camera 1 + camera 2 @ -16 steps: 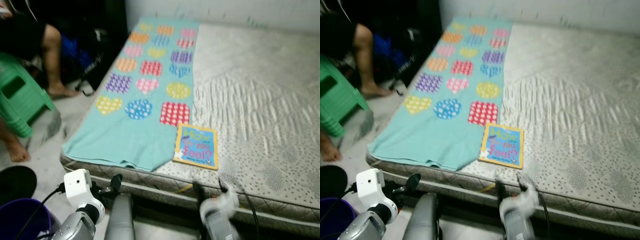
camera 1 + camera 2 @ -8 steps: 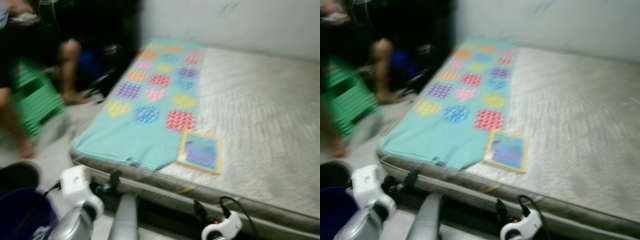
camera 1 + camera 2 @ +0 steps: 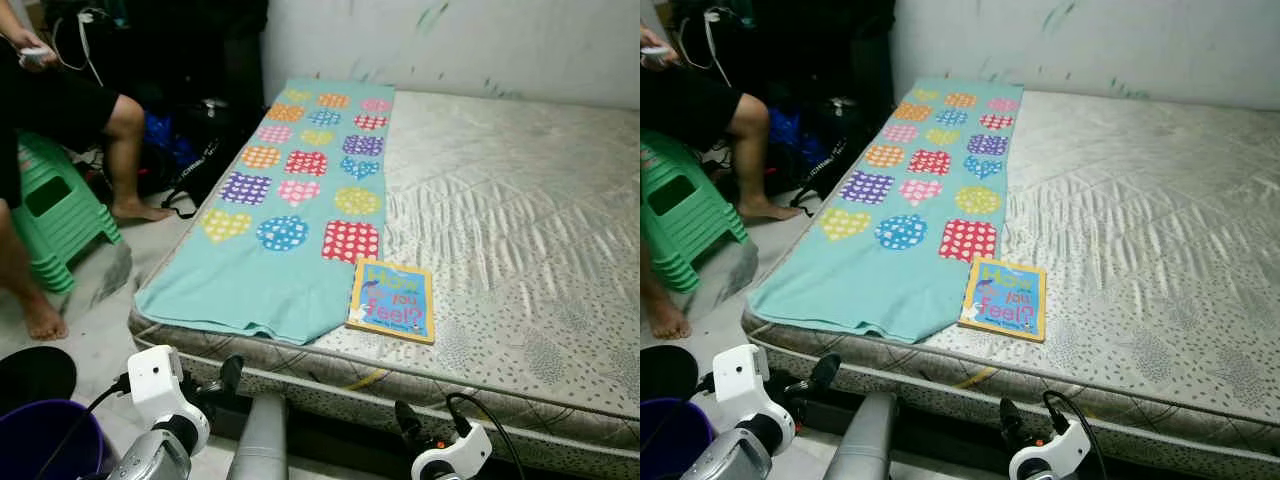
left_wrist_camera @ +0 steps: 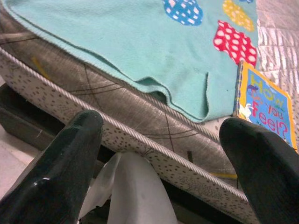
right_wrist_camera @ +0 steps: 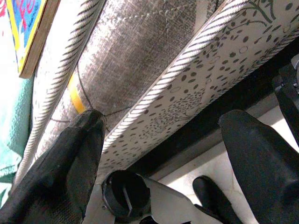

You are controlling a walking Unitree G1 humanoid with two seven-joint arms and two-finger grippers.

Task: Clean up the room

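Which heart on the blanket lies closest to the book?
The pink heart with white dots, in the blanket's middle column.

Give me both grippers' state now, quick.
Left gripper: open, holding nothing, low before the grey patterned mattress edge.
Right gripper: open, holding nothing, also low by that edge.

The book (image 3: 391, 298) cover reads "How do you feel?".
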